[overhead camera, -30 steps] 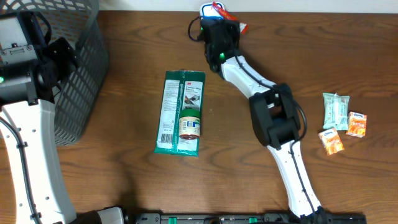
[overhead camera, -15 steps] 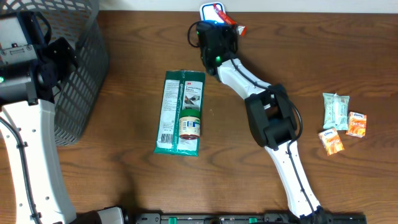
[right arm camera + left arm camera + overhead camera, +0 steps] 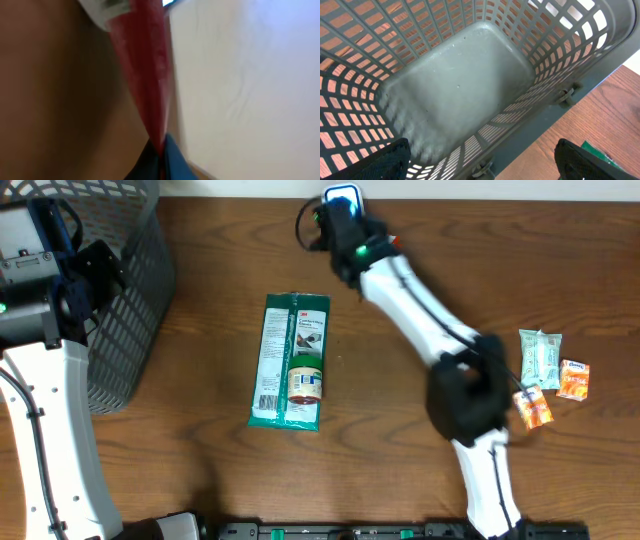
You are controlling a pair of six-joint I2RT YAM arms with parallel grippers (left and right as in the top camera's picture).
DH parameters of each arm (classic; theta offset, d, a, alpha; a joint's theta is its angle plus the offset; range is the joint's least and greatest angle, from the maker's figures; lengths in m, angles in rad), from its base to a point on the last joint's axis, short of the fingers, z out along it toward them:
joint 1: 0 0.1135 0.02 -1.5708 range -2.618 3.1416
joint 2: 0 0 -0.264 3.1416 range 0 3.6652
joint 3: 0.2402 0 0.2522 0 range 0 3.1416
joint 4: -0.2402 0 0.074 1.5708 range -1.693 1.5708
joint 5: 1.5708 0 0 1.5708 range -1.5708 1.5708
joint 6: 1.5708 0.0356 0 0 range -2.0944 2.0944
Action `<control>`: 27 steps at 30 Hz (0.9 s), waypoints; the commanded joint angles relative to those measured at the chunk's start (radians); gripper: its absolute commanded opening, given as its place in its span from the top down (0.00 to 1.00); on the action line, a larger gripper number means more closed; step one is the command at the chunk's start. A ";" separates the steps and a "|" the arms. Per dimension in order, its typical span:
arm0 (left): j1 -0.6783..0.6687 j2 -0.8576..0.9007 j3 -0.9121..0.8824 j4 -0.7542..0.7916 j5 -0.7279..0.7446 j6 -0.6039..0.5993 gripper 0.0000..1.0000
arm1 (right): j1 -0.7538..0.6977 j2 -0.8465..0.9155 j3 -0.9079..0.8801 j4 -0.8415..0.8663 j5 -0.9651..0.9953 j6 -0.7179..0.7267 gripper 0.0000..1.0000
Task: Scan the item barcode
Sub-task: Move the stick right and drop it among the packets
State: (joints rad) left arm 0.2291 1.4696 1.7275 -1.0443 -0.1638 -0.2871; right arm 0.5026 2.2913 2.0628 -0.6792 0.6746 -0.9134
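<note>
My R gripper point(image 3: 338, 216) is clamped on a thin red packet point(image 3: 147, 75), edge-on to wrist cam, at far counter point(image 3: 380, 430) edge just beside blue-lit scanner point(image 3: 342, 194). L gripper point(image 3: 485, 160) gapes over basket point(image 3: 470, 75), well apart.

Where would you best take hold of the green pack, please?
Probably its bare far half, from above, with the jaws across the narrow width. The green pack lies flat and long, and a small jar rests on its near half, so that end is best avoided.
</note>
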 commanded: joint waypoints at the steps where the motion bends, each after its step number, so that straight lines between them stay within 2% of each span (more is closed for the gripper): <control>1: 0.005 0.000 0.006 -0.002 -0.013 0.010 0.07 | -0.048 -0.216 0.016 -0.121 -0.340 0.423 0.99; 3: 0.005 0.000 0.006 -0.002 -0.013 0.010 0.08 | -0.089 -0.288 0.016 -0.187 -0.440 0.546 0.99; 4: 0.005 0.000 0.006 -0.002 -0.013 0.010 0.08 | -0.136 -0.352 0.016 -0.248 -0.503 0.688 0.99; 7: 0.005 0.000 0.006 -0.002 -0.013 0.010 0.07 | -0.235 -0.434 0.016 -0.373 -0.565 0.884 0.99; 15: 0.005 0.000 0.006 -0.002 -0.013 0.010 0.07 | -0.542 -0.470 -0.002 -0.665 -0.711 1.007 0.99; 20: 0.005 0.000 0.006 -0.002 -0.013 0.010 0.08 | -0.704 -0.468 -0.154 -0.663 -0.739 1.056 0.99; 27: 0.005 0.000 0.006 -0.002 -0.013 0.010 0.08 | -0.864 -0.468 -0.486 -0.488 -0.740 1.187 0.99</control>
State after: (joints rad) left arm 0.2291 1.4696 1.7275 -1.0447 -0.1642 -0.2871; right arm -0.3153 1.8225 1.6863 -1.2110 -0.0441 0.1680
